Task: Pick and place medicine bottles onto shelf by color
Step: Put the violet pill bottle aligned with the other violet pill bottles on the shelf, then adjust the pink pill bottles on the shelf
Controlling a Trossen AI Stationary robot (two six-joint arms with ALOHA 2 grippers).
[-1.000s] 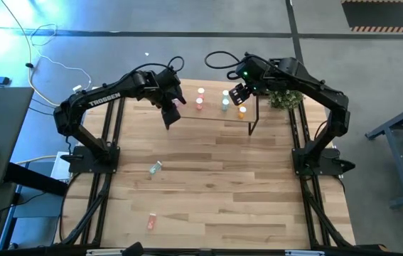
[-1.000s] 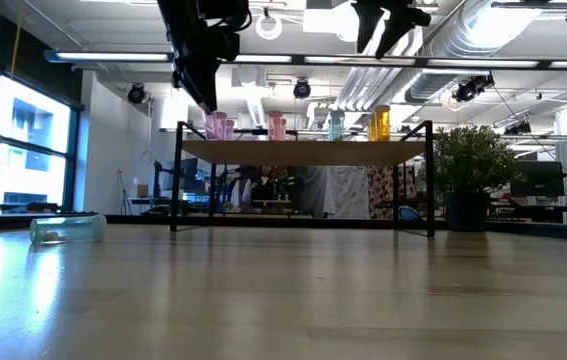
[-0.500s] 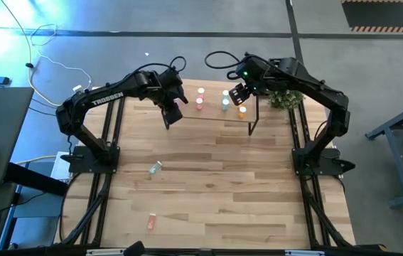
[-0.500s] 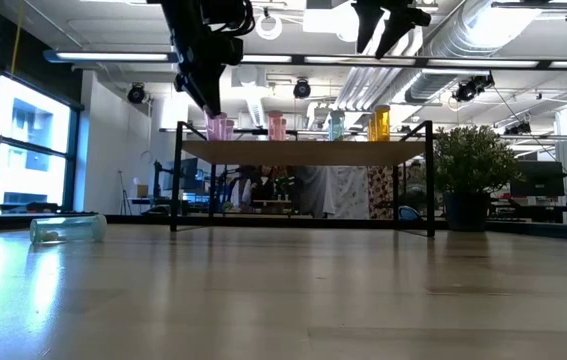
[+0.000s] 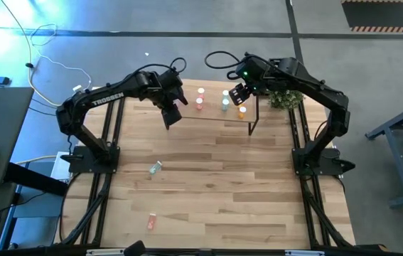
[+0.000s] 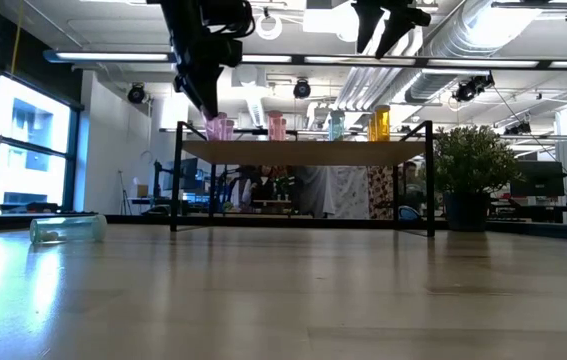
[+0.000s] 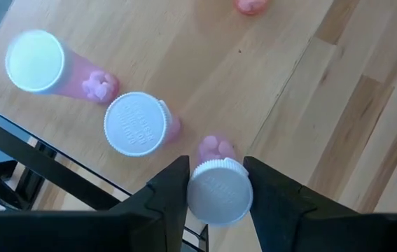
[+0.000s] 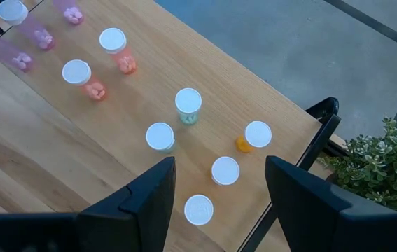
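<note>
We see the big plank table [image 5: 215, 185] filling the lower middle of the high view, with the left arm [image 5: 109, 96] reaching in from the left and the right arm [image 5: 308, 82] from the right, both toward the top centre. There the small shelf [image 6: 303, 151] stands on thin black legs; in the low view it sits at mid-height, centre frame.

The left gripper [image 7: 219, 189] hangs over the shelf's left end, upper left in the low view. Its fingers [image 7: 173, 192] are clamped on a pink bottle [image 7: 219, 187], one on each side of the white cap, at the bottom centre of the left wrist view. Two more pink bottles stand just beside it on the shelf: one [image 7: 136, 124] at centre left of that view, another [image 7: 38, 63] in the upper left corner.

The right gripper [image 8: 216, 185] hovers above the shelf's right end, top centre of the low view, its fingers spread wide with nothing between them. Below it in the right wrist view we count two salmon-red bottles [image 8: 78, 73] at upper left, two pale green bottles [image 8: 187, 103] in the middle, and orange bottles [image 8: 257, 135] toward centre right, all upright.

On the table, well apart from both grippers, a green bottle [image 5: 156, 167] lies on its side left of centre in the high view, and a red bottle [image 5: 151, 222] lies near the lower left.
</note>
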